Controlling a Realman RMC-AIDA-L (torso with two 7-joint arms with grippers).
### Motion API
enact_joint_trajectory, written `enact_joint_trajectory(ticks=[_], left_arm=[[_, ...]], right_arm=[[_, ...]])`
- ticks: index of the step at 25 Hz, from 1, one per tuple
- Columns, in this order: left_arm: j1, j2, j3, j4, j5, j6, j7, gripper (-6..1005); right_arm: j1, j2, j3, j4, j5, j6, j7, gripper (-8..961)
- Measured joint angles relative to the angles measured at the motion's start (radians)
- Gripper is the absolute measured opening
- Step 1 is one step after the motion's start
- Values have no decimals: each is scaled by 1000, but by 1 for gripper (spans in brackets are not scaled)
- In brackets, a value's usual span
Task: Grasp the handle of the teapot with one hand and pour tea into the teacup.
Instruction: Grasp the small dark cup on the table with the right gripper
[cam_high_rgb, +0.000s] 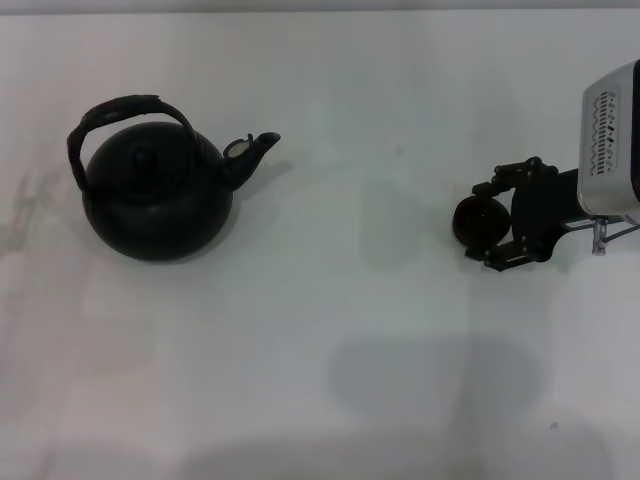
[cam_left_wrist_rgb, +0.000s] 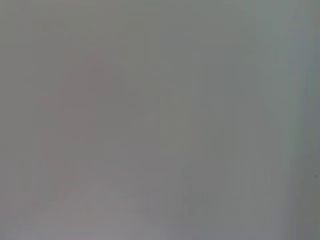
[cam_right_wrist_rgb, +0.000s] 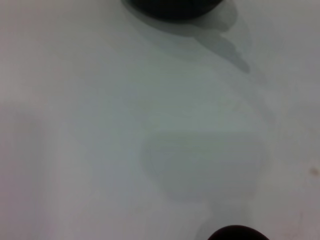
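Right gripper enters the head view from the right edge, low over the white table, its silver wrist housing cut off by the frame. Its black fingers stand on either side of the teacup, one beyond it and one on the near side, so the cup sits between them. Whether the pads actually press the cup wall cannot be made out; the fingers look closed in around it, possibly in contact.

Teacup: small, round, dark, upright on the table. In the right wrist view only a sliver of its rim shows at the frame edge.

Teapot: on the left side of the table, well apart from the cup, upright, lid on. Its spout points toward the cup's side. The handle arches over the top, untouched. In the right wrist view only the pot's lower curve and its shadow appear, the rest cut off.

Left gripper: not seen in any view; the left wrist view shows only a blank grey surface.
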Motion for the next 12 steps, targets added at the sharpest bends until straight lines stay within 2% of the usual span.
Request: enact_joint_trajectory(ticks=[12], left_arm=[[-3,3,-3,1,-3,3,3,700]], right_arm=[[6,4,-4,-1,8,2,10,731]])
